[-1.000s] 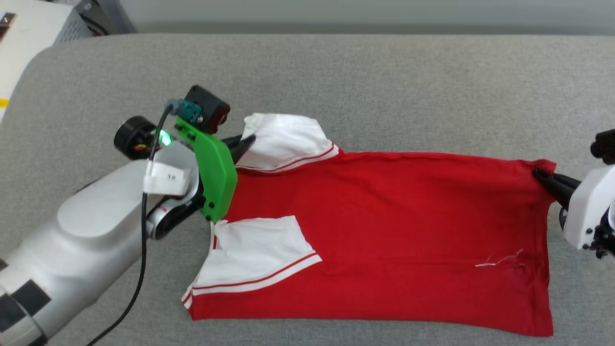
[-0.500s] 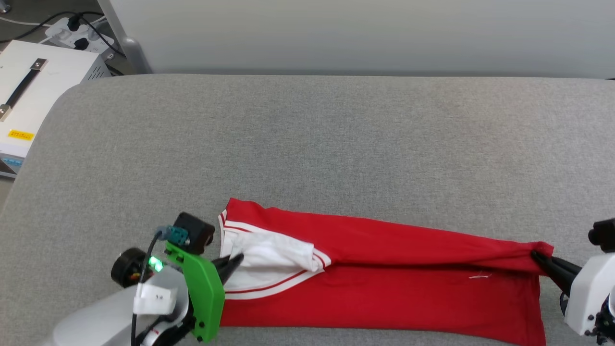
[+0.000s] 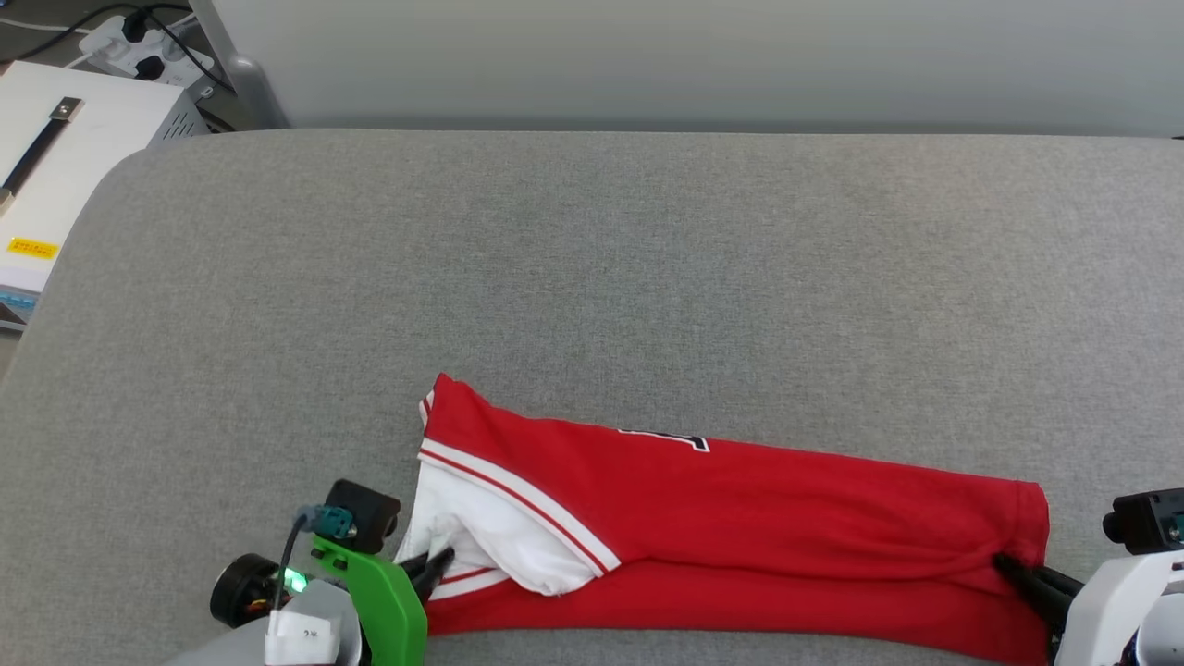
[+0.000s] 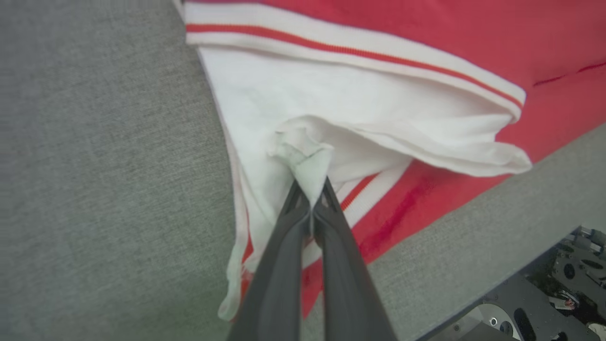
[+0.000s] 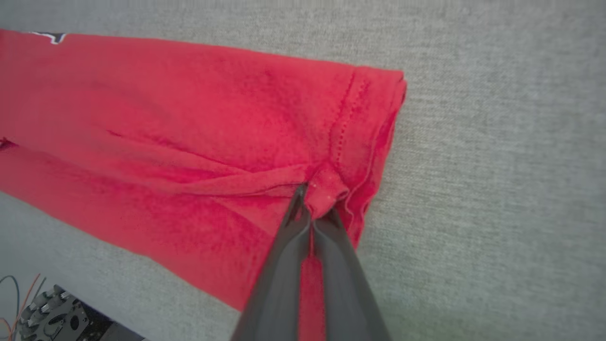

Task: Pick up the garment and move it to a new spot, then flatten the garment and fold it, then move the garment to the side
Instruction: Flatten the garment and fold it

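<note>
Near edge, low left: left gripper (image 3: 435,562), with a green bracket (image 3: 388,601) and a small black camera (image 3: 365,511) on its wrist. Fingers are pressed tight on a bunched tuck of the white sleeve (image 4: 360,118). In the left wrist view the cloth is pinched right at the tips and puckers just above them.

Near edge, low right: right gripper (image 3: 1008,564), white housing behind it. It is clenched on the red hem. In the right wrist view a small knot of red cloth is caught between the tips, with creases running from it along the body of the shirt.

Shirt (image 3: 740,499) lies stretched between the two as a long narrow band along the near edge of the grey fabric surface (image 3: 592,277). It is doubled lengthways, the upper layer lapping the lower. Sleeve end is at the left, hem end at the right. The sleeve, edged with white-and-red striped trim, spills out of the fold at the left. The far left corner of the fold comes to a point. A sliver of black, white-outlined print (image 3: 680,439) shows at the far fold line.

Beyond: the grey weave runs on to a rounded far-left corner.

Far left, off the surface: white box (image 3: 102,139) with a dark handle (image 3: 37,153) and a yellow label (image 3: 32,248). Behind it is a power strip (image 3: 139,55) with black plugs. A pale wall (image 3: 694,55) runs along the back.
</note>
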Motion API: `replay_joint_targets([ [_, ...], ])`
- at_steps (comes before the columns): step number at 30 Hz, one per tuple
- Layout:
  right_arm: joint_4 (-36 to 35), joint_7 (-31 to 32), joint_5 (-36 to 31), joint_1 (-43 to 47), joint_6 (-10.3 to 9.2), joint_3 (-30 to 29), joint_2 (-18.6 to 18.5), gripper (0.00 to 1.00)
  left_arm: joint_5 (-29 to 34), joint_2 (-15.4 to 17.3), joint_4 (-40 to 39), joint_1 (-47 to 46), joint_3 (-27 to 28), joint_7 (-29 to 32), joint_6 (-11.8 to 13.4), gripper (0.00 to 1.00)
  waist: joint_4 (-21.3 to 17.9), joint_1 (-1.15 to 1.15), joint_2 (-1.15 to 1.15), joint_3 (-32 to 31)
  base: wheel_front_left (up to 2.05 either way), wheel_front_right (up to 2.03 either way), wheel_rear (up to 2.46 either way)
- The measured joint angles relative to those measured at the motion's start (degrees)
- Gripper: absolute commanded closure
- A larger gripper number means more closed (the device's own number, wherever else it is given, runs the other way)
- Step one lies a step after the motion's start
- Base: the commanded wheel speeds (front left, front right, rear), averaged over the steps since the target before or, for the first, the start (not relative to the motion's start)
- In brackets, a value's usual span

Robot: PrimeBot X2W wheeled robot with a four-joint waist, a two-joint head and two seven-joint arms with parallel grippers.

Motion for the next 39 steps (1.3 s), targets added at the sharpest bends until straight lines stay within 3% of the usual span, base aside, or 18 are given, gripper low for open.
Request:
replay_joint_targets([
  [4,-2.4,-0.8,2.6,0.1,0.0,-1.1,0.1,0.0,0.1,0.0,0.4,1.0,2.6,-5.5,2.6,0.0,0.0,0.0,0.0,-1.1,0.0,0.0,0.0],
  [8,-6.1,-1.7,6.6,1.8,-0.01,-4.2,-2.1,0.0,0.7,1.0,-1.2,2.6,5.1,-10.7,6.4,0.0,0.0,0.0,0.0,-2.9,0.0,0.0,0.0],
  [9,-8.9,-1.6,10.3,3.3,0.0,-7.1,-3.7,0.0,2.4,1.5,-3.4,3.6,7.9,-12.7,9.4,0.0,0.2,0.0,0.0,-3.9,0.0,0.0,0.0],
  [12,-10.2,-1.5,12.3,4.0,0.0,-10.1,-5.8,0.0,4.1,1.6,-5.1,4.6,11.3,-13.5,12.2,0.0,0.5,0.0,0.0,-4.4,0.0,0.0,0.0],
  [18,-8.1,4.6,16.8,4.7,-0.01,-13.2,-8.7,0.0,13.3,0.0,-8.4,9.0,22.2,-13.6,16.5,0.0,1.0,0.0,0.0,-3.9,0.0,0.0,0.0],
  [20,-6.6,7.1,17.8,4.8,-0.01,-13.3,-9.2,0.0,16.6,-1.4,-9.3,11.2,25.8,-13.6,17.2,0.0,1.3,0.0,0.0,-3.5,0.0,0.0,0.0],
  [21,-4.6,9.6,18.0,4.8,-0.01,-12.8,-9.3,0.0,21.4,-3.7,-10.3,14.1,30.7,-13.6,17.6,0.0,1.8,0.0,0.0,-2.9,0.0,0.0,0.0],
  [28,-1.0,11.6,17.0,4.3,-0.01,-9.1,-5.3,0.0,31.4,-10.9,-11.9,20.3,41.9,-13.6,17.0,0.0,3.5,0.0,0.0,-1.6,0.0,0.0,0.0],
  [39,2.6,12.1,16.1,0.3,-0.01,-3.0,-0.4,0.0,43.9,-20.7,-13.0,26.1,51.2,-13.6,10.8,0.0,5.1,0.0,0.0,-1.2,0.0,0.0,0.0],
])
